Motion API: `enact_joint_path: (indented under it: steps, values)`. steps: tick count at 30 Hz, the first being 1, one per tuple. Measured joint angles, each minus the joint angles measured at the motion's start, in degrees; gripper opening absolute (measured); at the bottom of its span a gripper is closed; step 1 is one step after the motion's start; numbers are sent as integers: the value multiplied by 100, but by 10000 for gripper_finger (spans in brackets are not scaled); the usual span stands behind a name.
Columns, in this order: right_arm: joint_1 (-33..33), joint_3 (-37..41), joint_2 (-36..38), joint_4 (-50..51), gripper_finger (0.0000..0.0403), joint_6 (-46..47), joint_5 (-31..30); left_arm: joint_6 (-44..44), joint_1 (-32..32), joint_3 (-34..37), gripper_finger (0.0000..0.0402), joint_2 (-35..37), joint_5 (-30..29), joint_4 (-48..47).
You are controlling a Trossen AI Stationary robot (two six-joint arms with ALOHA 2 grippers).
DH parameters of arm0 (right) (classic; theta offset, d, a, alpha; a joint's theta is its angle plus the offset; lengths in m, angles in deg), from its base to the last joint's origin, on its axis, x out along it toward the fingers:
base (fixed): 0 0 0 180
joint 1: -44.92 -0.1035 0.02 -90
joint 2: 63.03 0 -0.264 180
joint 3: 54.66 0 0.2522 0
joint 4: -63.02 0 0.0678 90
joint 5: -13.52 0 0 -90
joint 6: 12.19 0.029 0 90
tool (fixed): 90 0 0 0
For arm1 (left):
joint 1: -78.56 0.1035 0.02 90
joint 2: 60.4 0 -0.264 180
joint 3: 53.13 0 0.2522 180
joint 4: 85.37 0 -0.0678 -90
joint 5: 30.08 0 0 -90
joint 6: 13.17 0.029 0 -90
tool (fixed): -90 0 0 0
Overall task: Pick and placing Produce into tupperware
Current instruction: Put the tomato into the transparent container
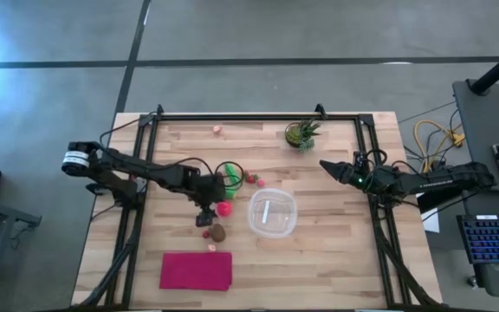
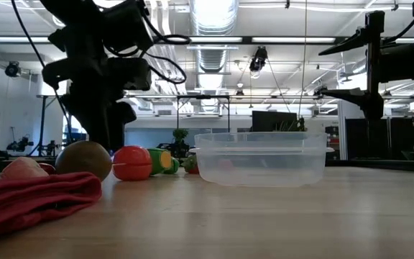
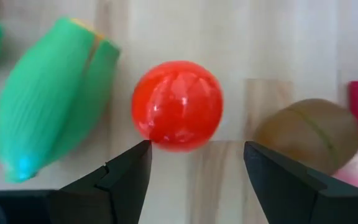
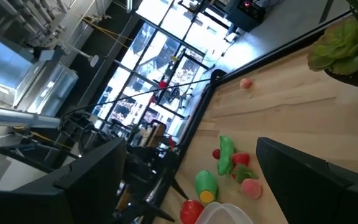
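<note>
The left gripper hangs over the red ball, fingers spread and empty, the green corn piece and brown round piece beside it; the clear tupperware sits nearby, seemingly empty; the right gripper waits spread at the table's right side.

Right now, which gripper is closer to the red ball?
Left. The left gripper hangs just over the red ball; the right gripper waits past the tupperware.
</note>
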Motion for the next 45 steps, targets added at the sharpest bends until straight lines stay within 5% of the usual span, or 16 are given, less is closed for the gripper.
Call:
enact_joint_path:
  steps: [12, 45]
  values:
    - [0, 0, 4, -2, 352, 135, 163, 251, -111, -9, 242, -79, -195, 878]
    - [0, 0, 11, 321, 352, 337, 289, 16, -255, -330, 242, 28, -746, 901]
